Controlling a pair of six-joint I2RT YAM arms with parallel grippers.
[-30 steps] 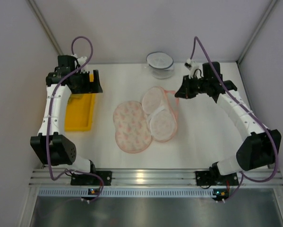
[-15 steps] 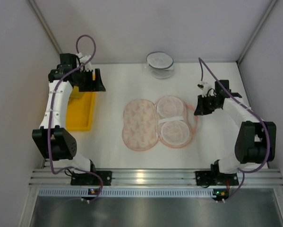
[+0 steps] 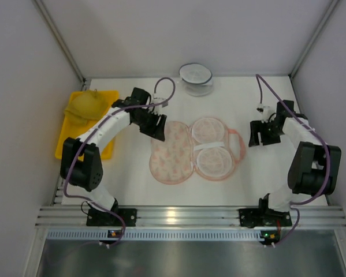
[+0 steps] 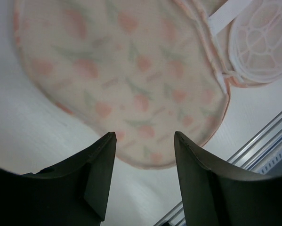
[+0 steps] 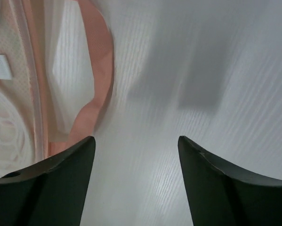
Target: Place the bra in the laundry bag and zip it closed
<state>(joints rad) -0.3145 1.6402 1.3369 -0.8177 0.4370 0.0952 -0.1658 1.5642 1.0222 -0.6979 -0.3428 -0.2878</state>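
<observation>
The laundry bag [image 3: 171, 154] lies open and flat at mid-table, its printed half on the left and its mesh-lined half [image 3: 212, 150] on the right, with a pink strap loop [image 3: 240, 144] at its right edge. The mustard-yellow bra [image 3: 87, 104] sits bunched in the yellow tray [image 3: 106, 151] at far left. My left gripper [image 3: 156, 133] hovers over the printed half's upper left edge, open with nothing between its fingers; the print [image 4: 126, 75] fills the left wrist view. My right gripper [image 3: 255, 138] is open just right of the strap loop [image 5: 101, 70], clear of it.
A clear round bowl [image 3: 196, 78] stands at the back centre. Enclosure walls rise on both sides. The metal rail [image 3: 173, 216] runs along the near edge by the arm bases.
My left arm swung from the yellow tray across to the bag, jaws narrowing, uncovering the bra. My right gripper opened and let go of the bag, which was dragged right and now lies flat.
</observation>
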